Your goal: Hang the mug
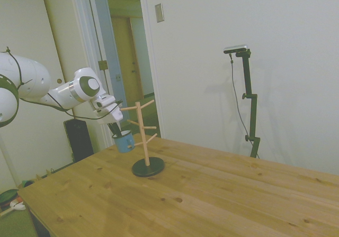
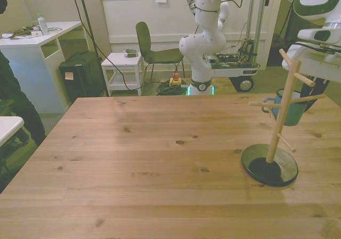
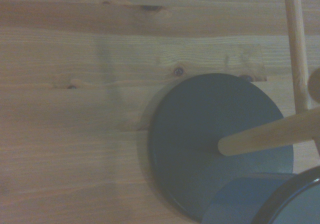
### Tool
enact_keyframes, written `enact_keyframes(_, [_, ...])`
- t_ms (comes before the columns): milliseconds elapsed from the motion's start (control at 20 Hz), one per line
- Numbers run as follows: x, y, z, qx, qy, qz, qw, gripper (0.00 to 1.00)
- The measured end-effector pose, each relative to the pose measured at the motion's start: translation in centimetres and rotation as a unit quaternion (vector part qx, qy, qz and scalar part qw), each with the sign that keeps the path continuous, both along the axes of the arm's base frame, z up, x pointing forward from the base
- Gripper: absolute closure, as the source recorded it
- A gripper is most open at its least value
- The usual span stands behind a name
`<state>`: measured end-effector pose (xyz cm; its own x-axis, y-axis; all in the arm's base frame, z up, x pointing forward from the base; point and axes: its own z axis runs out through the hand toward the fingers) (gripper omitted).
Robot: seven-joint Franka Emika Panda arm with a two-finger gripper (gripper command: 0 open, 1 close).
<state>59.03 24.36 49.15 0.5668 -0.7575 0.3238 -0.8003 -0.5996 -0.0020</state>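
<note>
The white arm is seen reaching in from the side view's 9 o'clock edge, forearm sloped slightly downward, wrist bent so the gripper (image 1: 117, 130) points down toward the counter (image 1: 212, 194). The dark fingers are clamped on the mug (image 1: 124, 141), one apparently inside the rim and one outside, though the exact contact is too small to confirm. The teal-blue mug is held off the counter, roughly upright, just beside the wooden peg stand (image 1: 142, 134) at its 9 o'clock side in the side view. It hangs level with the stand's lower pegs and already has the tip of one through its handle. In the front view the mug (image 2: 290, 111) sits behind the stand's post (image 2: 281, 116), partly hidden by pegs, with the handle turned toward the front view's left. The stand's dark round base (image 3: 215, 144) rests flat on the counter. In the wrist view the base fills the middle, pale pegs cross above it, and the mug's rim (image 3: 292, 199) shows blurred at the frame corner.
</note>
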Motion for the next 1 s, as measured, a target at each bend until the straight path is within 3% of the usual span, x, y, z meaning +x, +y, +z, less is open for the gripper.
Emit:
enact_keyframes(450, [0.9, -0.5, -0.3, -0.001, -0.001, -0.006, 1.0, 1.0])
enact_keyframes(500, [1.1, -0.6, -0.5, -0.001, 0.0, -0.007, 1.0, 0.0])
enact_keyframes(1000, [1.5, -0.7, -0.5, -0.001, -0.001, -0.009, 1.0, 0.0])
